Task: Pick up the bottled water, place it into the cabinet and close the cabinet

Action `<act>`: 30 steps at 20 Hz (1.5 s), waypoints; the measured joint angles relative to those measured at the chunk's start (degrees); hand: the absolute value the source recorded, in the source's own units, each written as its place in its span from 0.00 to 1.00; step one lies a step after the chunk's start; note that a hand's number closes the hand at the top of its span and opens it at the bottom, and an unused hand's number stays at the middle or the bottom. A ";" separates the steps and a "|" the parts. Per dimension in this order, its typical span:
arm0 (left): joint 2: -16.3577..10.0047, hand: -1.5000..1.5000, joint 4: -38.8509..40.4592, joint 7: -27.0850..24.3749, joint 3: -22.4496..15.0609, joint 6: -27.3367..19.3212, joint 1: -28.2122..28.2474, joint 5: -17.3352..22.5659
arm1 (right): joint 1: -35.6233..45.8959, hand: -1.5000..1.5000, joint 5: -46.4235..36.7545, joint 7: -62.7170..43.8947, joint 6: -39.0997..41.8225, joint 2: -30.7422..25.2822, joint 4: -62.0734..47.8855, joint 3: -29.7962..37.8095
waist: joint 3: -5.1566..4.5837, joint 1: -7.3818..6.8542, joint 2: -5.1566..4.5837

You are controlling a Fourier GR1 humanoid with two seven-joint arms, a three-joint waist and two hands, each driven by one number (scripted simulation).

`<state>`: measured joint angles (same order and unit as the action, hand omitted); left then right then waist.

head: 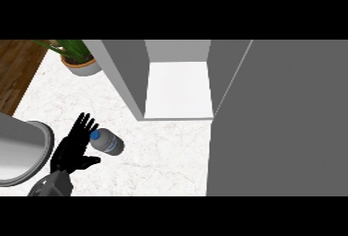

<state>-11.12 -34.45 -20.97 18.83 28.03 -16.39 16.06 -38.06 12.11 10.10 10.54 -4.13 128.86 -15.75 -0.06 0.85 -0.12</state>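
The bottled water (107,142) is a small clear bottle with a blue cap, standing on the white marble counter (163,156) in front of the cabinet. My left hand (71,150) is just left of it, fingers straight and pointing away from me, thumb spread below the bottle; it is open and holds nothing. The cabinet (178,87) is open, showing a white shelf between grey walls. Its grey door (285,120) is swung out and fills the right side of the view. My right hand does not show.
A grey round vessel (20,150) sits at the left edge beside my forearm. A potted plant (76,57) stands at the back left, near the counter's edge and the wooden floor (17,69).
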 measured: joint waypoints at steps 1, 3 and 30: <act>0.18 0.00 1.64 -1.77 -0.30 0.34 -0.28 -0.68 | -0.05 0.00 -0.46 0.77 0.27 -0.08 -0.86 -0.16 | -0.01 0.02 0.01; -0.14 0.00 5.11 -3.87 -0.32 0.70 -1.84 -1.33 | -0.90 0.00 -0.35 2.18 0.78 -0.45 -1.22 0.03 | -0.01 0.07 0.00; 0.88 0.00 20.41 -8.78 1.77 8.16 -10.68 0.05 | 1.01 0.00 -1.01 1.66 -0.62 -0.17 -2.32 -2.48 | 0.60 0.19 0.16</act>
<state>-10.25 -14.04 -29.75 20.60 36.19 -27.07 16.11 -37.05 11.09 11.76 9.92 -4.30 126.53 -18.23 0.54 1.04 0.04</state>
